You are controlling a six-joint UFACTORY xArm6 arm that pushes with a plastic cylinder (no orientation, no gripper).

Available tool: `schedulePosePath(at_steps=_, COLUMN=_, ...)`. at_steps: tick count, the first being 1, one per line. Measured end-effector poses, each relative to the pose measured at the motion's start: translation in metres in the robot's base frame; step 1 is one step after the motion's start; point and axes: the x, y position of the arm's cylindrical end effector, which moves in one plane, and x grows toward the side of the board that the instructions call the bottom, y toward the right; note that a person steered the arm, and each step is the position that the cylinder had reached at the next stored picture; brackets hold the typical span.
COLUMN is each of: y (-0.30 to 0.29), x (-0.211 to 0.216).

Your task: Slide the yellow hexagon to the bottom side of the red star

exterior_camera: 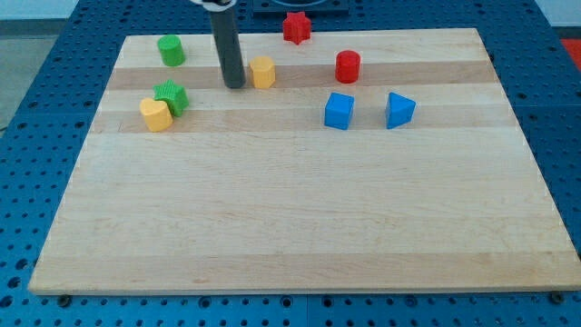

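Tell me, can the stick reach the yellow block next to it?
Probably yes. My tip sits just to the view's left of the yellow hexagon, with only bare wooden board between them. The red star is up at the view's top.

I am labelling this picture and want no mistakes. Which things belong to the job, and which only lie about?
Job:
yellow hexagon
red star
my tip, just at the hexagon's left in the view

Lying about:
green cylinder
green star
second yellow block
red cylinder
blue cube
blue triangular block
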Motion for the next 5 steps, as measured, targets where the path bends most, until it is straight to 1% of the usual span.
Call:
schedulePosePath(at_steps=1, y=0.034, x=0.000)
schedulePosePath(at_steps=2, y=0.040, x=0.003)
schedulePosePath(at_steps=3, y=0.077, x=-0.009)
schedulePosePath(at_steps=4, y=0.101, x=-0.019)
schedulePosePath(at_steps=5, y=0.174, x=-0.018)
